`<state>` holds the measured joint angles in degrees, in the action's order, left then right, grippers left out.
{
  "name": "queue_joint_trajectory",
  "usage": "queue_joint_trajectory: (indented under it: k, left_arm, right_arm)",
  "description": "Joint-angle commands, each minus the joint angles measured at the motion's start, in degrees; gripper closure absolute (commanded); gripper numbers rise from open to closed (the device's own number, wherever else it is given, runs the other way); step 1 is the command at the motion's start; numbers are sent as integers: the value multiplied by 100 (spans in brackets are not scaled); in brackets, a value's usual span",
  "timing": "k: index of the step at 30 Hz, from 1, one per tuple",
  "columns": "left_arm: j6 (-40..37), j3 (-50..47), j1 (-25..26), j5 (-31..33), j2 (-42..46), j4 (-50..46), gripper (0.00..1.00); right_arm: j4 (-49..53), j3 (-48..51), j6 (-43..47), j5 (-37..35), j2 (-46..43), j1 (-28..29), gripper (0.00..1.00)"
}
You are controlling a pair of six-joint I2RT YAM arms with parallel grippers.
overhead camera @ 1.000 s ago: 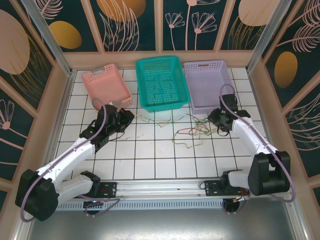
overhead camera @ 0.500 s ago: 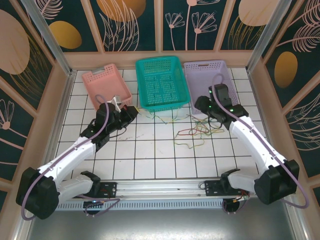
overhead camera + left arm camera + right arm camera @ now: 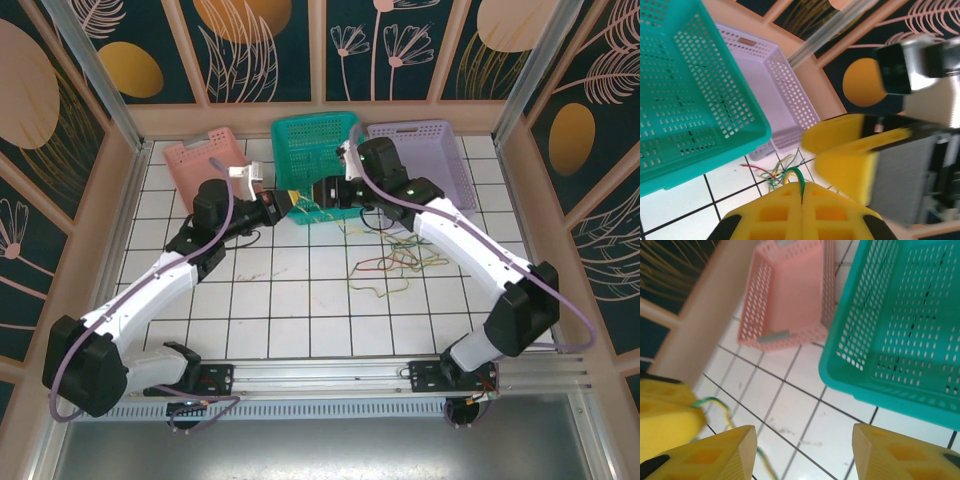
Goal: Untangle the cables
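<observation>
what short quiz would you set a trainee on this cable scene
1. True or false: the left end effector is shut on a green cable.
2. Which colour is the middle basket? A pink, B teal, C lilac.
3. Fill in: the right end effector is ____.
Key: 1 true; 2 B; 3 open.
</observation>
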<state>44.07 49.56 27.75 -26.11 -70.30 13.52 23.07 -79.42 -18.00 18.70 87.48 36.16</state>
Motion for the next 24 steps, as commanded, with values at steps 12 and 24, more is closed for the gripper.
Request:
queue_joint_trajectory:
  k: [12, 24]
  left_arm:
    - [-513, 537, -6, -613, -339, -36, 100]
    - [-558, 568, -11, -628, -352, -153, 100]
  right_arm:
    - [-29, 199, 755, 530, -220, 4, 49]
    - [-341, 848, 890, 955, -796, -18, 39]
